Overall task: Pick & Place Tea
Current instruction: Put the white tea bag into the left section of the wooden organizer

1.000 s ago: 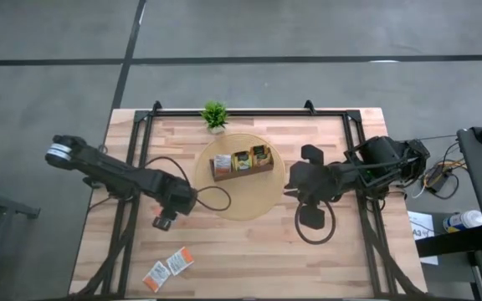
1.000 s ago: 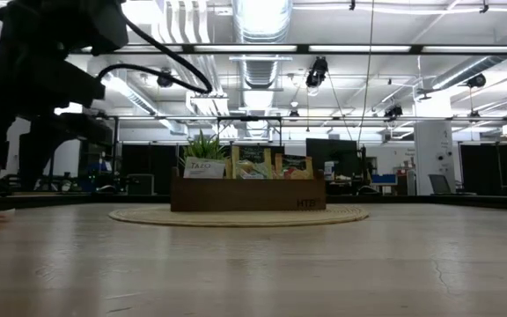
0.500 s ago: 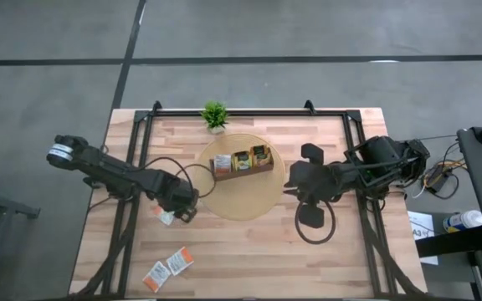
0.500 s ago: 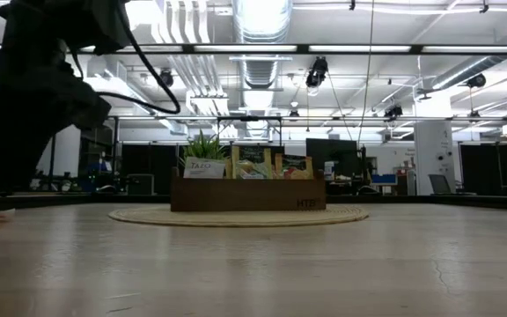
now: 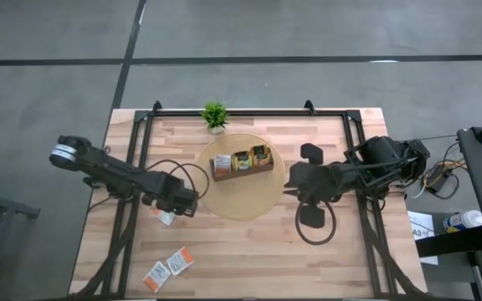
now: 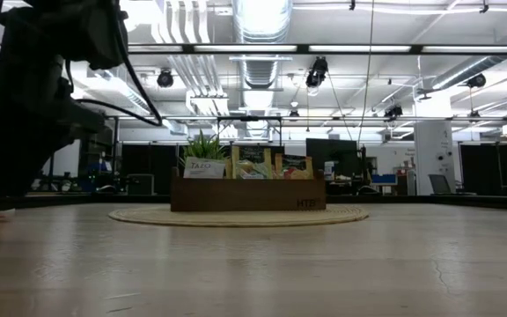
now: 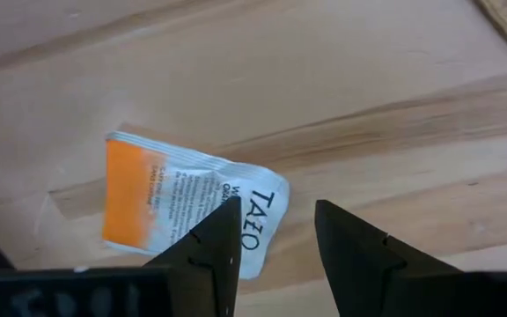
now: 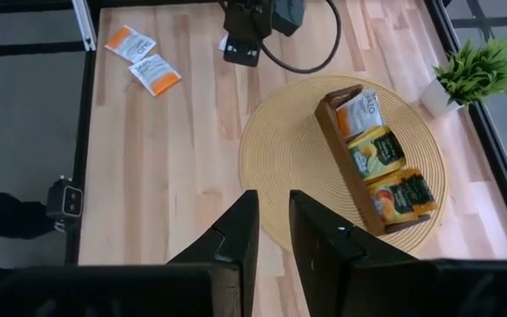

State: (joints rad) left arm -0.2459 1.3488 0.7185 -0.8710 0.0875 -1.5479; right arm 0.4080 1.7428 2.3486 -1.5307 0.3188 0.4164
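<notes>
While the left gripper point(image 7: 275, 255) hangs low over a white-and-orange sachet point(image 7: 183, 201) on the bare table point(image 5: 249, 251), the right gripper point(image 8: 274, 238) waits higher up, off the mat's right side.

Seen from the left wrist, the left gripper's fingers point(image 7: 214, 242) stand apart with nothing between them; the sachet lies flat on the wood beneath, one fingertip over its printed edge, and whether it touches cannot be told. From above, that sachet sits left of the round woven mat point(image 5: 241, 196). Two more white-and-orange sachets point(image 5: 168, 267) lie side by side nearer the table's front left corner. On the mat, the brown tray point(image 5: 242, 161) holds upright sachets in three compartments, white-and-orange at the left. A potted plant point(image 5: 214, 114) stands behind the mat. The right gripper's fingers are nearly together and hold nothing.
</notes>
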